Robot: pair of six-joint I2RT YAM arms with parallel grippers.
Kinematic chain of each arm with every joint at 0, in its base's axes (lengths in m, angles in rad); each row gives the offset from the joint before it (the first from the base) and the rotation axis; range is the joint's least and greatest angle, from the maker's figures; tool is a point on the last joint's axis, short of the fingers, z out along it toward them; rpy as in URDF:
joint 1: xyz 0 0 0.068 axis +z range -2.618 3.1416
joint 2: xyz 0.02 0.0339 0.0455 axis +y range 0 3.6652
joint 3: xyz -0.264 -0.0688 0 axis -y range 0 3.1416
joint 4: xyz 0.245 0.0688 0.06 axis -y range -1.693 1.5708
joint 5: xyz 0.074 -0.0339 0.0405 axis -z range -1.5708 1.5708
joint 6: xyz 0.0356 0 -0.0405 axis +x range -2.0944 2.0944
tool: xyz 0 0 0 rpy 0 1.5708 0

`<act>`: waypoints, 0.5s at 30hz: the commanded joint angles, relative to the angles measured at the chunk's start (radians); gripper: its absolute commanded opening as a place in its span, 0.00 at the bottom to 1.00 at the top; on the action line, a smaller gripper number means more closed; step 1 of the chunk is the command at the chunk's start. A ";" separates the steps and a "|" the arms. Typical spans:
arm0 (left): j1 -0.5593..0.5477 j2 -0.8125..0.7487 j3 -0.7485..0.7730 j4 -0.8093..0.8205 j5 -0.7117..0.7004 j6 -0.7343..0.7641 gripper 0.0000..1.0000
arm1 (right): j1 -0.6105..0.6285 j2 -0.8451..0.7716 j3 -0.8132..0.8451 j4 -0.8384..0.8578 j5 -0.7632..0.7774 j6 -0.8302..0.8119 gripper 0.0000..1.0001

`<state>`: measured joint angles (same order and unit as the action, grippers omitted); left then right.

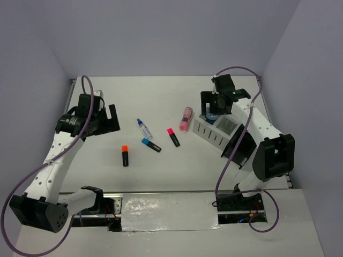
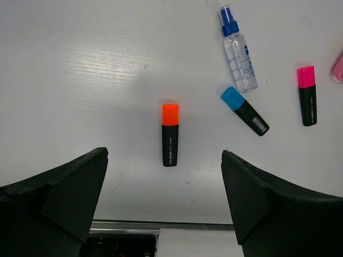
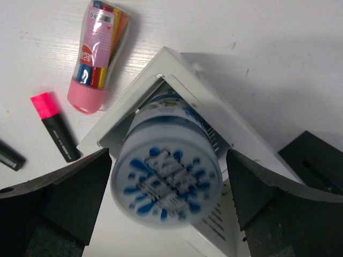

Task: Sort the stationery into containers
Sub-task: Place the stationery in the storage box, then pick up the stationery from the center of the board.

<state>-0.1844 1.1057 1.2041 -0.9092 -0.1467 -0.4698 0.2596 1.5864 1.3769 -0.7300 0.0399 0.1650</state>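
Observation:
The orange highlighter, blue highlighter, pink highlighter, clear blue-capped bottle and pink tube lie loose on the table. A round blue-and-white tin stands in the end compartment of the white box. My right gripper is open, its jaws either side of the tin's top. My left gripper is open and empty, high above the orange highlighter. I see no second tin.
The black box sits just right of the white box, partly hidden by my right arm. The table's near edge with a metal rail lies below my left gripper. White walls enclose the table at the back and sides.

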 commanded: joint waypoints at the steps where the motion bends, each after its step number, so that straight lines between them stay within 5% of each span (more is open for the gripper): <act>1: 0.003 0.031 0.040 0.053 0.064 0.037 0.99 | 0.010 -0.026 0.079 -0.020 0.026 -0.012 1.00; 7: -0.088 0.129 0.081 0.140 0.133 0.057 0.99 | 0.013 -0.071 0.143 -0.080 0.051 0.016 1.00; 15: -0.317 0.498 0.254 0.377 0.151 0.074 0.96 | 0.035 -0.346 0.130 -0.106 0.057 0.214 1.00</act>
<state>-0.4206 1.4940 1.3754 -0.6876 -0.0299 -0.4328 0.2760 1.3991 1.4971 -0.8284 0.0902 0.2749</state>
